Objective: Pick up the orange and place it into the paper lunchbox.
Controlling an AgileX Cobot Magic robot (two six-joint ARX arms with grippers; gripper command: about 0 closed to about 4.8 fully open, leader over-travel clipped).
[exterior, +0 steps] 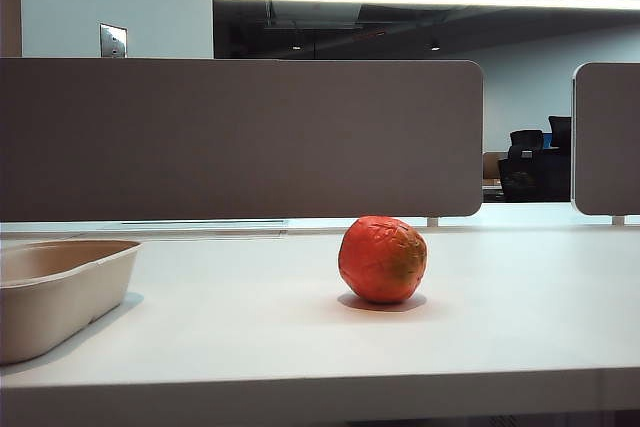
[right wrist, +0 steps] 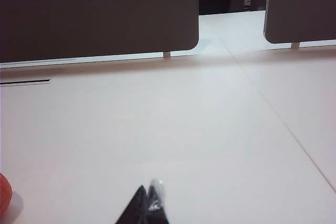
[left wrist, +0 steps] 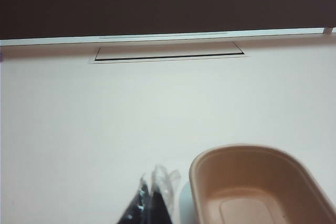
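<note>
White tabletop (exterior: 250, 327) filled the foreground of the exterior view, backed by grey partition panels (exterior: 240, 137) with a dim office beyond them. On this surface the orange (exterior: 382, 259) sat upright and untouched, a little to the right of centre, with its greenish-brown patch turned toward 3 o'clock. From the fruit, the paper lunchbox (exterior: 60, 297) lay well apart at 9 o'clock, cut off by the left edge of that view. Its hollow, seen clearly in the left wrist view (left wrist: 257, 192), held nothing.

Neither arm appeared in the exterior view. In the left wrist view the left gripper (left wrist: 152, 203) hovered just beside the lunchbox rim, its 2 dark fingers pressed together to a point and gripping nothing. In the right wrist view the right gripper (right wrist: 149, 205) was likewise pinched closed on nothing, over bare table. The orange (right wrist: 4, 195) showed there only as a red sliver at the frame's edge, well away from the fingertips.

Judged from this layout, none of the task had been done: the fruit was not grasped, not lifted, and not in the tray. All steps remained, namely spreading a claw, reaching the orange, closing on it, carrying it toward 9 o'clock, and releasing it inside the lunchbox. The right gripper looked the nearer of the 2 to the fruit.
</note>
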